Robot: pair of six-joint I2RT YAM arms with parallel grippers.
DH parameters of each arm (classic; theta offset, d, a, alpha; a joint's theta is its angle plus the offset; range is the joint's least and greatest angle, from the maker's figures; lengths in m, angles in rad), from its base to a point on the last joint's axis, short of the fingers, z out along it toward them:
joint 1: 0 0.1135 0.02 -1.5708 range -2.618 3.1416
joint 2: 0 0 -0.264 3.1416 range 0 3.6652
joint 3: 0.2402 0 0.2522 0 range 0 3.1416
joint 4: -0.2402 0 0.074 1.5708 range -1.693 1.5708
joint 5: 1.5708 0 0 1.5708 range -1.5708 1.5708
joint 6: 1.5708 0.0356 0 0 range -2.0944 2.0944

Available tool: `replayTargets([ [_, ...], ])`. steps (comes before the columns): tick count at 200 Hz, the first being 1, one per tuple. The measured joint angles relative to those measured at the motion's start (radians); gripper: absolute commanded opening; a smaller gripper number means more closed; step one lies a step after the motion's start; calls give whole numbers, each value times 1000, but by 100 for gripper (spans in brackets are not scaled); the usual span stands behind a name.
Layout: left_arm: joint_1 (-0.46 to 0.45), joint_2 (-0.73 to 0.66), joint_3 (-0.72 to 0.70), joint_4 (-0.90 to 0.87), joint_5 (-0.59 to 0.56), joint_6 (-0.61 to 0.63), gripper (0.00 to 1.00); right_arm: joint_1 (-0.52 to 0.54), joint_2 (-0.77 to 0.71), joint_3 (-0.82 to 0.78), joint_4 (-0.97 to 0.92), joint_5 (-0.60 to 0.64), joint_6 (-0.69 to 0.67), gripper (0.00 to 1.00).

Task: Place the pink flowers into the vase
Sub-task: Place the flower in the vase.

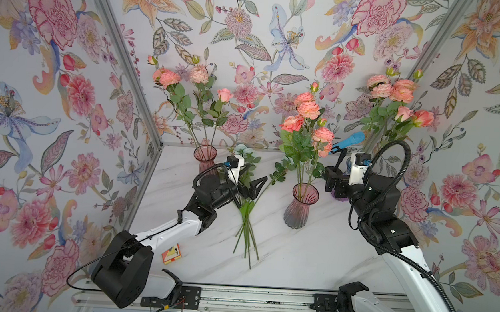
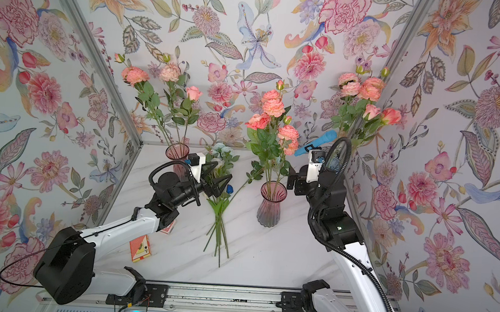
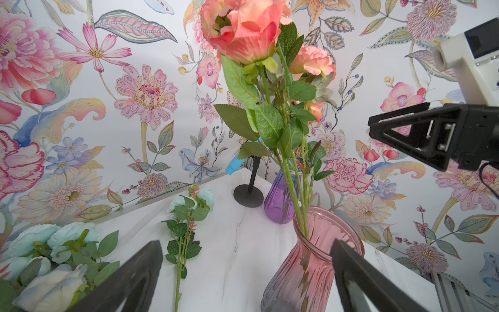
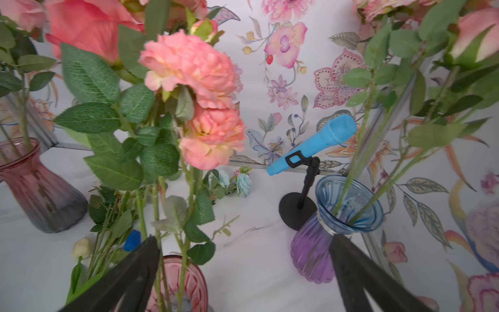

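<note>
Black left gripper (image 3: 247,243) and right gripper (image 4: 244,239), jaws wide apart, empty, either side of ribbed pink glass vase (image 1: 298,213) holding pink cloth flowers (image 1: 308,109); likely letting-go step, next a slow, careful pull back.

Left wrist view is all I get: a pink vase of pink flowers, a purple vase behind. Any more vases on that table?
Observer: Yes. A third vase, pink glass, stands at the back beyond the left arm, with pink flowers in it.
Operator: Does the purple one hold anything?
Observer: The purple vase has a blue neck, and green stems of more pink blooms stand in it.
Operator: That black claw at the edge, is it gripping?
Observer: No. The right gripper has its jaws open, gripping nothing.
</note>
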Motion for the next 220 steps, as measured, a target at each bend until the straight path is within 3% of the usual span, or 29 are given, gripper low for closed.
replayTargets([
  [46,0,-87,0,-76,-127,171,100,-208,62,-3,-3,-18,64,99],
  [66,21,-135,0,-102,-195,256,100,-249,103,-12,-2,-14,87,99],
  [98,123,-190,0,-127,-276,336,100,-262,176,-69,30,-19,117,100],
  [139,247,-240,-66,-122,-371,353,100,-260,227,-232,125,-43,138,99],
  [166,262,-255,-128,-146,-469,354,100,-222,235,-329,205,-15,111,99],
  [220,287,-314,-285,-161,-786,399,100,-128,209,-605,544,22,-52,99],
])
